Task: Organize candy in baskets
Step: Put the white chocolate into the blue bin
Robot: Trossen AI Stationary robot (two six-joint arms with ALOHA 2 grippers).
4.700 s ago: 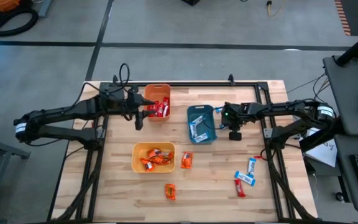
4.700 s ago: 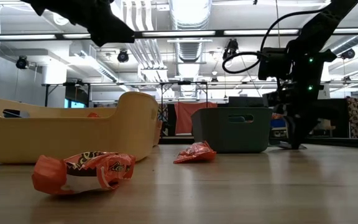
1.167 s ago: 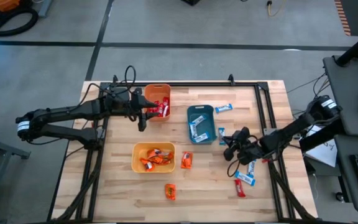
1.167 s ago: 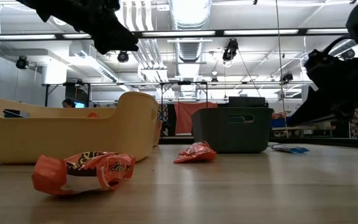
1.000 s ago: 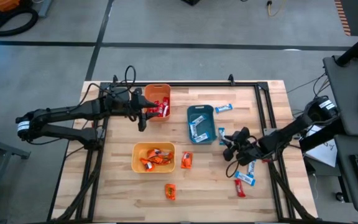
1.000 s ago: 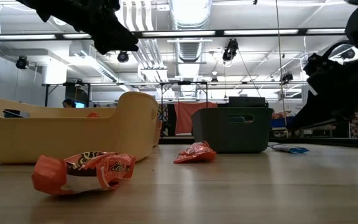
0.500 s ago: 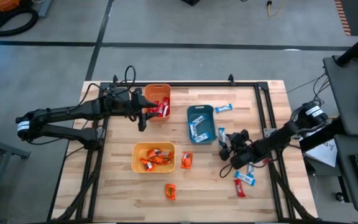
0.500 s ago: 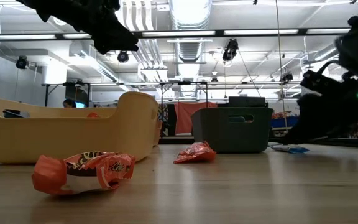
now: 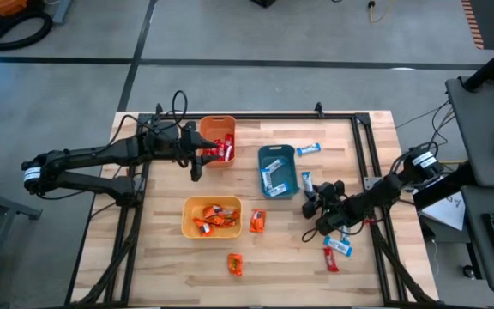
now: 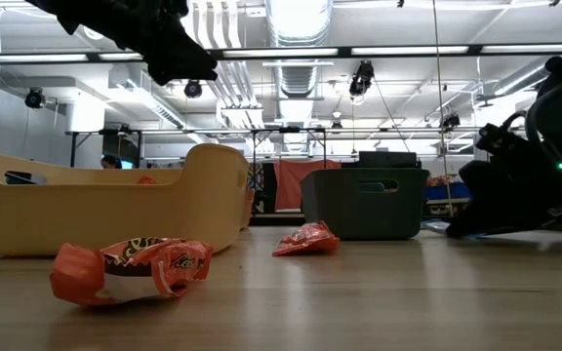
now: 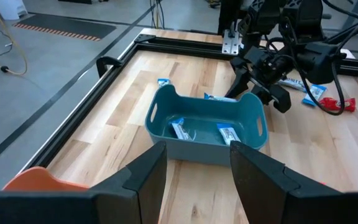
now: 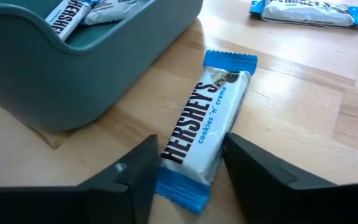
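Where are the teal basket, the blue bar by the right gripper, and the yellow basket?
teal basket [image 11: 201, 148]: left wrist view, front outer wall.
blue bar [image 12: 205, 119]: right wrist view, middle of wrapper, between the fingers.
yellow basket [image 10: 115, 210]: low view, side wall.

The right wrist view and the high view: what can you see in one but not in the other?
Only the right wrist view shows the writing on the blue-and-white candy bar lying between the right gripper's open fingers, beside the teal basket.

Only the high view shows the whole table: the orange basket, the yellow basket, the loose orange and red candies, and the left gripper by the orange basket.

Both show the teal basket with blue candy inside and another blue bar lying past it.
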